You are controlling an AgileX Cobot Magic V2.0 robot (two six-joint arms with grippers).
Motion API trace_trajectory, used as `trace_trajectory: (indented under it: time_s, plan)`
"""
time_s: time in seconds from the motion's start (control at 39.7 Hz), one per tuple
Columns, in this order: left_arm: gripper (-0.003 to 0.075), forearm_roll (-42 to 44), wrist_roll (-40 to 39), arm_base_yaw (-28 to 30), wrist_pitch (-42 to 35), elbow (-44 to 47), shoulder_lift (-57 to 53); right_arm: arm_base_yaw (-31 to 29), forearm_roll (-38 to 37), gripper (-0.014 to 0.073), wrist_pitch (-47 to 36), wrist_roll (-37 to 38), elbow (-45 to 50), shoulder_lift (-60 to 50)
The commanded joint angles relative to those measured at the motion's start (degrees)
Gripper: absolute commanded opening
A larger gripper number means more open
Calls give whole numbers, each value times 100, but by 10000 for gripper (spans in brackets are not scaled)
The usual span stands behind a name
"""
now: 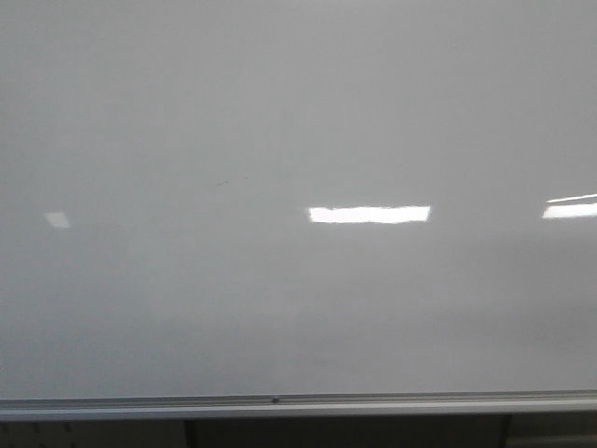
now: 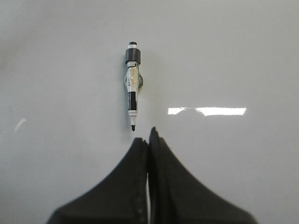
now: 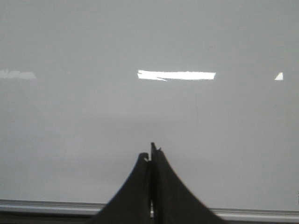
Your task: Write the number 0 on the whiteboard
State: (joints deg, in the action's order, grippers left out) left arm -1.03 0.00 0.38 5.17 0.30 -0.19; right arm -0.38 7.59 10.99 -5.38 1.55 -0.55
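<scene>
Overhead, light reflections (image 1: 369, 214) streak glossy blank whiteboard (image 1: 280, 103); silver rail (image 1: 298, 405) below.

The whiteboard (image 1: 298, 121) lay open across nearly its whole face in the front view, bare above its silver rail (image 1: 298, 405), which ran along the lower edge as the one raised bar. In the left wrist view a marker (image 2: 132, 84) was stuck to the board just beyond the left gripper (image 2: 148, 135), its black tip pointing back at the closed fingertips; either side of the marker stood free. The right gripper (image 3: 151, 151), jaws pressed together, faced bare board above the rail.
</scene>
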Motion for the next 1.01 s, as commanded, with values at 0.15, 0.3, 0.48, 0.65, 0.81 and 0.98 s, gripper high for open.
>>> trace_trajectory:
  time_s: [0.15, 0.3, 0.48, 0.65, 0.81, 0.98]
  plan:
    - [-20, -45, -65, 13, -517, 129, -105, 11, -55, -69, -497, -23, 2, -93]
    - [-20, -45, -65, 13, -815, 129, -105, 17, -49, -69, -750, -12, -35, -93]
    - [-19, -45, -65, 13, -1974, -66, -105, 17, -54, -69, -568, -12, -671, -93]
    - [-19, 103, -65, 13, -941, -1173, 63, 17, -54, -67, 250, -12, -1763, 96]
    - [-19, 407, -65, 13, 330, -2114, 688, 17, -54, -67, 930, -7, -2625, 831]
    - [-20, 420, -65, 13, 693, -2583, 1625, 17, -54, -67, 939, -7, -3044, 1692]
